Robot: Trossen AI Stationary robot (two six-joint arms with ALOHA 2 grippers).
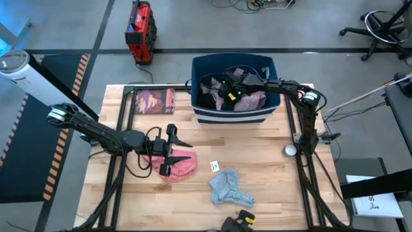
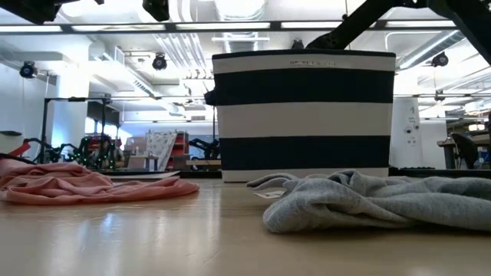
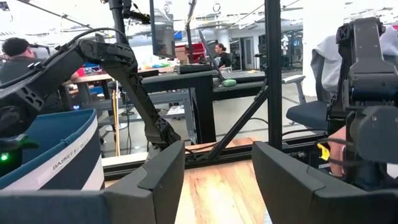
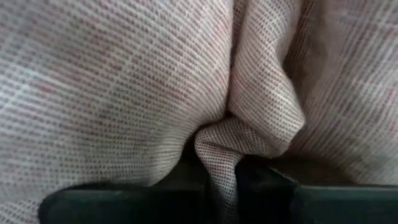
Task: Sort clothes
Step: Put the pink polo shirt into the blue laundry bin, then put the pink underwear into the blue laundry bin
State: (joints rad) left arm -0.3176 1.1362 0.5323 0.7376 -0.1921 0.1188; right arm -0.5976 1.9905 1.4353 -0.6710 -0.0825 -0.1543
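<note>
Nearest the worktop's front edge lies the grey garment (image 1: 230, 187), crumpled and flat on the wood, right of centre; in the low view it spreads across the right foreground (image 2: 383, 201). Just beyond it and a little left sits a small white tag (image 1: 215, 166). Left of that lies the pink garment (image 1: 177, 166), bunched in a low heap (image 2: 77, 184), with the left hand (image 1: 183, 149) hovering over its far edge; its two dark fingers (image 3: 155, 180) stand wide apart and hold nothing, pointing to the right across the worktop (image 1: 257, 145). Over at the right side, a small round grey thing (image 1: 290, 150) rests near the base of the right arm. Farther back, at the far left corner, the flat dark-red booklet (image 1: 154, 101) lies on the wood. At the far edge, centre, stands the navy-and-white striped basket (image 1: 233, 115), tall in the low view (image 2: 303, 115), holding black clothes (image 1: 209, 98) and a mauve-pink garment (image 1: 252, 100). The right hand (image 1: 226, 87) reaches down into the basket, and its wrist view shows its fingers closed on a fold of the mauve-pink fabric (image 4: 230, 149), which fills the whole picture. Beyond the worktop, a red case (image 1: 140, 32) stands on the floor.
</note>
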